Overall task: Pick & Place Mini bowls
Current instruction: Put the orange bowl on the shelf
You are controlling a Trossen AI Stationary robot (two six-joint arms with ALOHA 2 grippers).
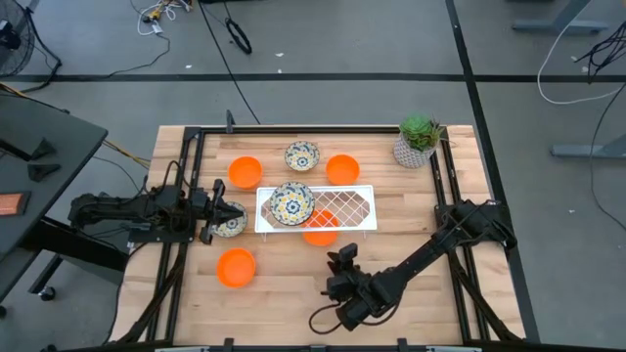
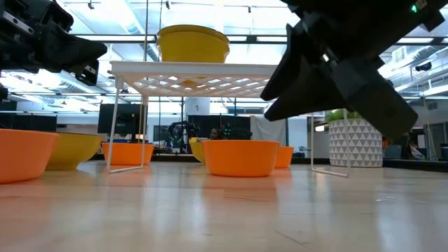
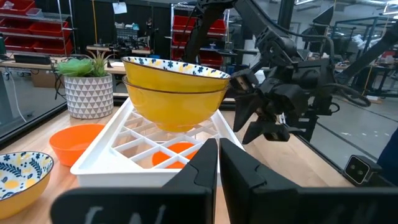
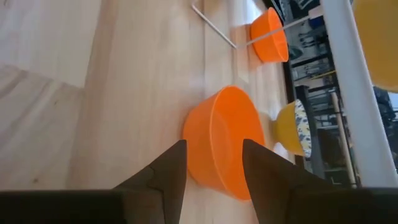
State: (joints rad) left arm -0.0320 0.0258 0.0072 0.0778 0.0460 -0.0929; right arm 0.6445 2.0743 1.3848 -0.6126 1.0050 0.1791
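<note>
A white wire rack (image 1: 342,208) stands mid-table with two stacked floral bowls (image 1: 291,202) on its top. An orange bowl (image 1: 320,233) sits on the table, partly under the rack's near edge. My right gripper (image 4: 214,165) is open just on the near side of that orange bowl (image 4: 224,143) and above the table, its fingers short of the bowl. My left gripper (image 3: 217,163) is shut and empty at the rack's left end. It hovers over a floral bowl (image 1: 232,224) that rests on the table.
More bowls rest on the wood: orange ones (image 1: 245,172) (image 1: 342,168) (image 1: 236,267) and a floral one (image 1: 301,154) far of the rack. A potted plant (image 1: 419,140) stands at the far right corner. Bare wood lies along the near edge.
</note>
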